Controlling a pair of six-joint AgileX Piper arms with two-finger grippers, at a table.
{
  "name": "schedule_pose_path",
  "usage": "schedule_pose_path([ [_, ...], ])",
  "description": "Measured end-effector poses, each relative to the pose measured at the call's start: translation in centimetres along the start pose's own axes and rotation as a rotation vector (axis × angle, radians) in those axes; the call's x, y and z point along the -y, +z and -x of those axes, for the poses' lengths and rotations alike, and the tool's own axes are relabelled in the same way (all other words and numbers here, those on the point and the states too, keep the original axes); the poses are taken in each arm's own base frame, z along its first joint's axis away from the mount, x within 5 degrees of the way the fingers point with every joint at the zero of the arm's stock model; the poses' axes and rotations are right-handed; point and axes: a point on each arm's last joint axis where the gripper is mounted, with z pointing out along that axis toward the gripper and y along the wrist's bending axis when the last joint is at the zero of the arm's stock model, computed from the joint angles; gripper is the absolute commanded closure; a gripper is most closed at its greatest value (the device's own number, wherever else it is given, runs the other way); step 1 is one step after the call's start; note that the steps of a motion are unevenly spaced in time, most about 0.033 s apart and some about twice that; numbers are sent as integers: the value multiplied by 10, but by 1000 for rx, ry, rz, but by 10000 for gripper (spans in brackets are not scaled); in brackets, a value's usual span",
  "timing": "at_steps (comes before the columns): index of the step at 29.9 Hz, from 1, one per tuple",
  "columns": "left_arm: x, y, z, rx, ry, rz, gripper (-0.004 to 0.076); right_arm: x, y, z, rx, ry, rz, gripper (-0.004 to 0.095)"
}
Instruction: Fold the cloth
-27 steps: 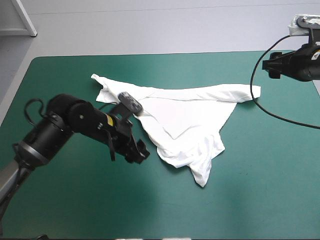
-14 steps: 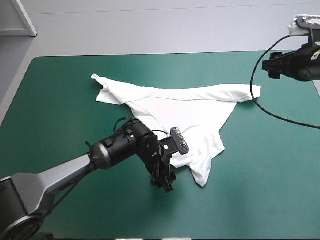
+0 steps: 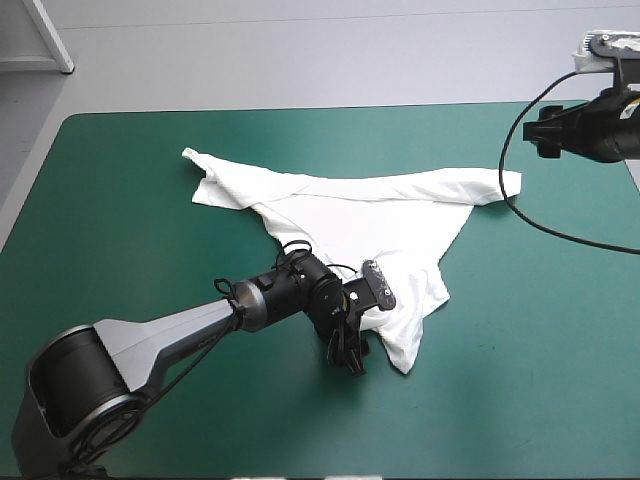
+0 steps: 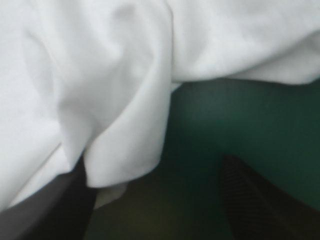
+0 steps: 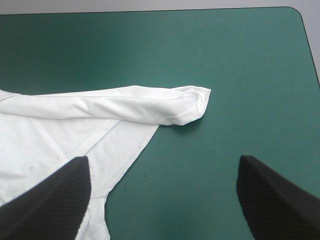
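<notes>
The left arm lies stretched low over the teal-green tabletop (image 3: 120, 180) from its near left corner, wrist bent down so that the left pincer (image 3: 347, 358) meets the near edge of the white T-shirt (image 3: 370, 220). In the left wrist view its black fingers (image 4: 250, 200) stand apart, a soft rounded fold of the cloth draped over one of them and bare cover showing ahead of the other. The right arm is held raised over the far right corner, well apart from the cloth. The right pincer (image 5: 162, 160) is spread wide with nothing between its ribbed black fingers, and it looks down on the T-shirt's rolled right end.

The T-shirt lies at the middle of the tabletop, spread in a rough triangle. A long doubled band runs along its far side from a crumpled left tip to the rolled right end. The cloth narrows toward the near edge into a wrinkled point just beside the left pincer. Its surface is smooth and matt, with shallow creases.
</notes>
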Motion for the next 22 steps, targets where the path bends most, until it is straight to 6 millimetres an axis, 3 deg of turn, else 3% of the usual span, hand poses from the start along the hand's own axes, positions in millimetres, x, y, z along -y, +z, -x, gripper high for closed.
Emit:
schedule_pose_path([
  [5, -2, 2, 5, 54, -10, 22, 601, 3, 37, 2, -81, -2, -7, 265],
  [9, -4, 7, 8, 78, -59, 31, 720, 4, 82, 0, -178, 14, 19, 284],
  [16, -5, 13, 11, 71, -111, 23, 734, 10, 174, -14, -330, 34, 27, 284],
  [22, -5, 9, 10, 71, -161, 19, 734, 14, 242, -32, -392, 48, 22, 284],
])
